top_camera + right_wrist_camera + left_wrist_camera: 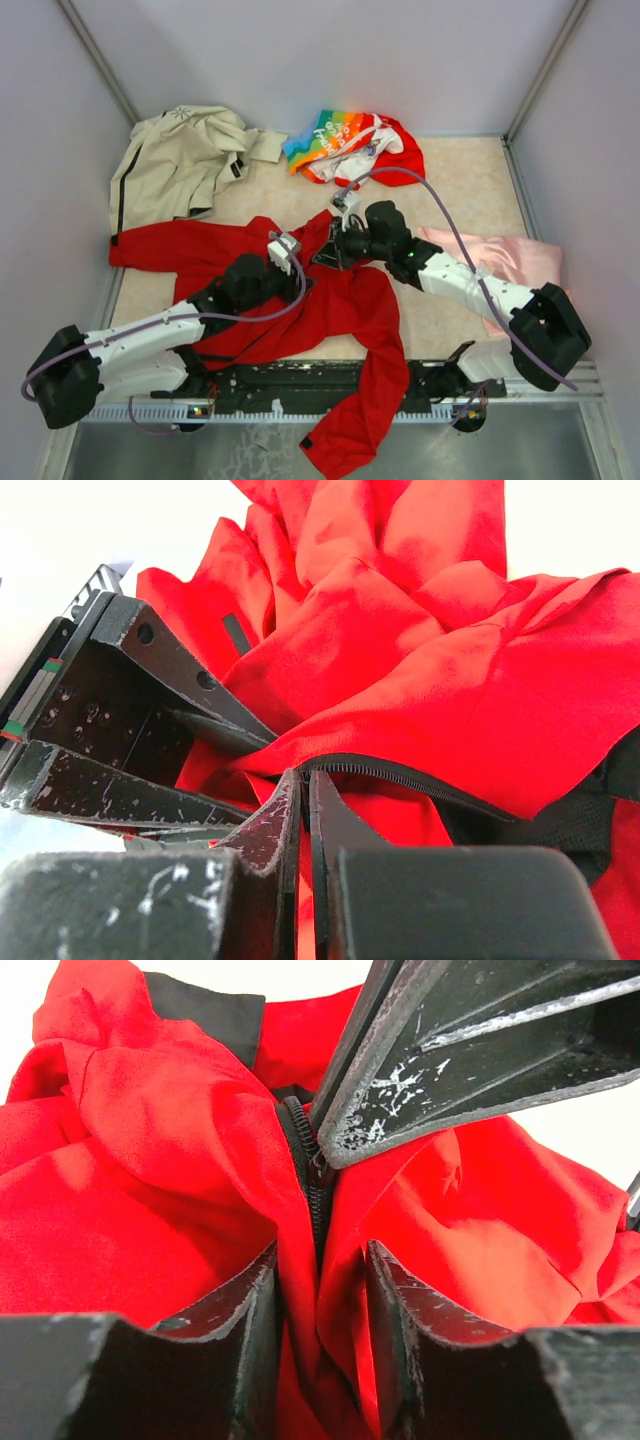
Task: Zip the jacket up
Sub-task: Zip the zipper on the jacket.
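The red jacket [340,300] lies crumpled across the table's middle, one sleeve hanging over the near edge. Both grippers meet at its bunched front near the collar. In the left wrist view my left gripper [320,1260] is open, its fingers [250,1290] standing either side of a fabric fold, with the dark zipper [308,1175] running up from between them. The right gripper's finger [400,1090] comes down onto the zipper's upper end. In the right wrist view my right gripper [305,780] is shut on the jacket's edge, right where the zipper teeth [420,778] begin.
A beige jacket [180,160] lies at the back left and a rainbow-printed garment [350,145] at the back middle. A pink cloth [510,260] lies under the right arm. Grey walls close in three sides.
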You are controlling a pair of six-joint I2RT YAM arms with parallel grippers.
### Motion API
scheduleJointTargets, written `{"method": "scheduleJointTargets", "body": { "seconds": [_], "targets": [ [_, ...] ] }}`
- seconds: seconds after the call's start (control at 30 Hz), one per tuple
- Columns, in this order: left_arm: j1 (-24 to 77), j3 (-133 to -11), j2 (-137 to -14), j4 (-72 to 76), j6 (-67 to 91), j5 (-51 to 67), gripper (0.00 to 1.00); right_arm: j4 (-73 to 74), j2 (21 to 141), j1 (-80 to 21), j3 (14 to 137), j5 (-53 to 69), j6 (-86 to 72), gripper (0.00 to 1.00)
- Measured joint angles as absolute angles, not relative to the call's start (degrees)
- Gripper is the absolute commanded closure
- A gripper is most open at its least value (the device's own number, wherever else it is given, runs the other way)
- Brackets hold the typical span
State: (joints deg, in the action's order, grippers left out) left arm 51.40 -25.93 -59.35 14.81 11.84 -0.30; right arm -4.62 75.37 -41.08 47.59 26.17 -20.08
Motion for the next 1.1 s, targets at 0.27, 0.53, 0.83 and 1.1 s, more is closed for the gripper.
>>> {"method": "scheduleJointTargets", "body": {
  "seconds": [0.27, 0.53, 0.83, 1.1],
  "targets": [
    [51.4, -30.2, -60.1, 6.6, 13.3, 0.7, 1.00, -2.9, 74.1, -40.3, 47.6, 25.1, -19.6, 1.00],
    [51.4, -32.4, -58.6, -0.9, 15.2, 4.0, 1.00, -1.7, 72.1, -34.3, 47.6, 24.6, -19.7, 1.00],
    [51.4, -32.8, -55.8, -6.7, 16.7, 5.0, 1.00, 1.0, 72.1, -30.3, 47.6, 20.5, -17.1, 1.00],
    [51.4, -33.3, -55.5, -6.3, 17.1, 2.7, 1.00, 4.4, 72.7, -26.3, 49.8, 16.2, -14.8, 1.00]
  ]
}}
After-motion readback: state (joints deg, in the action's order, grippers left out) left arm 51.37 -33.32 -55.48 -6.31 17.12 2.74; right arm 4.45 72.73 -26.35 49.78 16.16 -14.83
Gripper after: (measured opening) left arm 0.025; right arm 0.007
